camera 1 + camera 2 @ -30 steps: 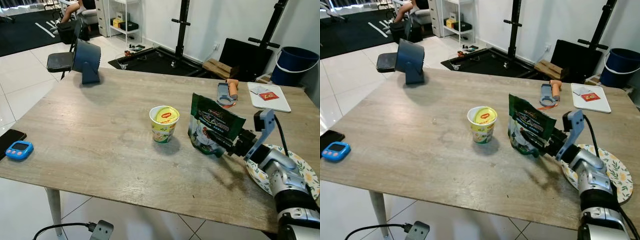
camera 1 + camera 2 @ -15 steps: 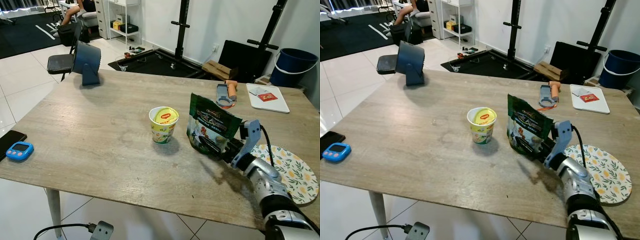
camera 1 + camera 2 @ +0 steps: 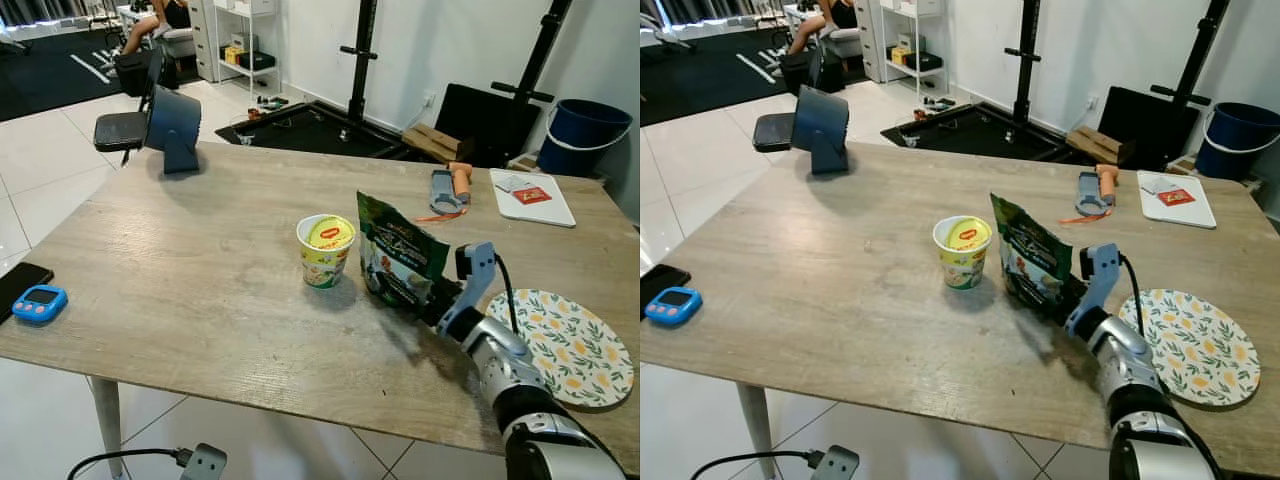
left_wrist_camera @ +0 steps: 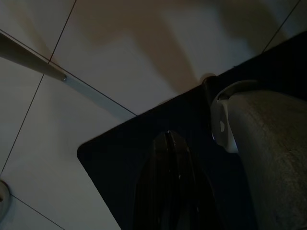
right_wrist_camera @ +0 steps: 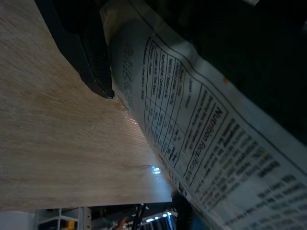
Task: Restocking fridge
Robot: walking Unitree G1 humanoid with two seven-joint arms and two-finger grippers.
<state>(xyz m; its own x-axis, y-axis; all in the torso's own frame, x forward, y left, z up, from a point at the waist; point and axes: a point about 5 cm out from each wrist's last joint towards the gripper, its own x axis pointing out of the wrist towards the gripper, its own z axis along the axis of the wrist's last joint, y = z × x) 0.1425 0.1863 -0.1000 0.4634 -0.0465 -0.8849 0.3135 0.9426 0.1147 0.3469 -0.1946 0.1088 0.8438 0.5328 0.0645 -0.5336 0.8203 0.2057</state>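
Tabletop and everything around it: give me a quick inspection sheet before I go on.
Surface: wooden table, dark smudge near the arm.
Job's things: green snack pouch upright, beside noodle cup.
Clutter: floral plate, white board, blue timer, tool with orange handle, dark fan.
End effectors: right end effector open around the pouch; left end effector hangs idle over floor.
Cables: black cable to left wrist camera.
Surroundings: blue bucket, black rack, seated person far back.
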